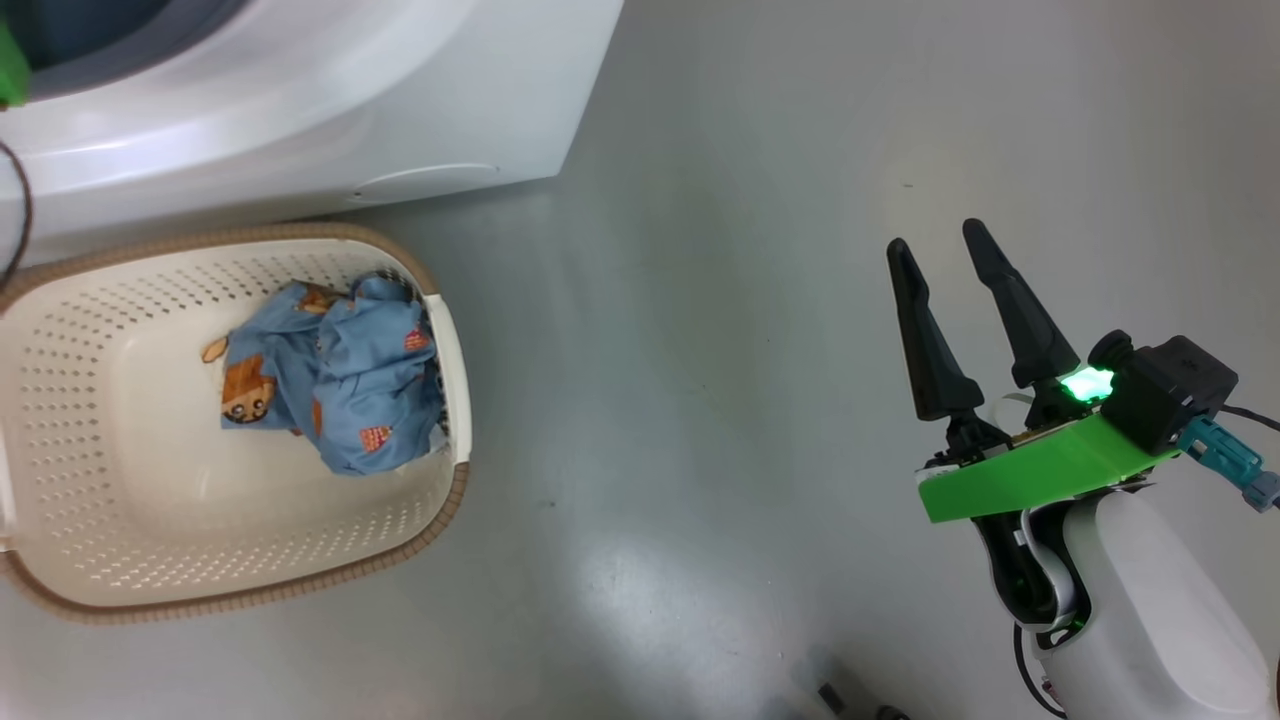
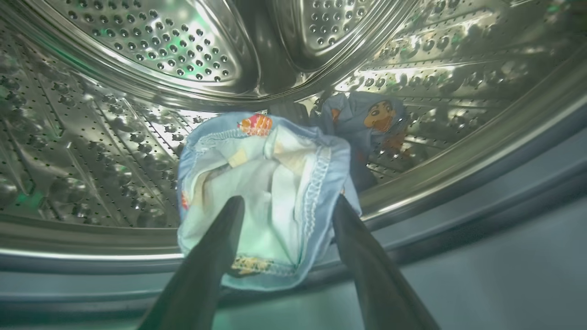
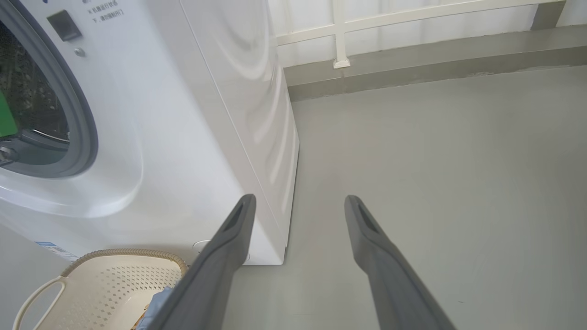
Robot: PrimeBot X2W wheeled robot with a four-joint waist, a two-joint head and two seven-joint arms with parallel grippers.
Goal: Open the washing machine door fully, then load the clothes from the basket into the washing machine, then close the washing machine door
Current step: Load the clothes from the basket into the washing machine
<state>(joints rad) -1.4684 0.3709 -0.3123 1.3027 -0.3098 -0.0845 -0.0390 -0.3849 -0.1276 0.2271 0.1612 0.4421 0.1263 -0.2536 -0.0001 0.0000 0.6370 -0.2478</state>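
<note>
You have two of the clothes inside the washing machine: one at its mouth, loose between your left gripper's spread fingers, and one deeper in. A third bundle lies in the one basket just before the machine. Your right gripper hangs spread and empty beside the machine.

Blue clothes lie in basket and washing machine.

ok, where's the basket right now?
Head view, lower left: the basket sits on the floor right in front of the washing machine, blue clothes bunched against its right wall.
</note>
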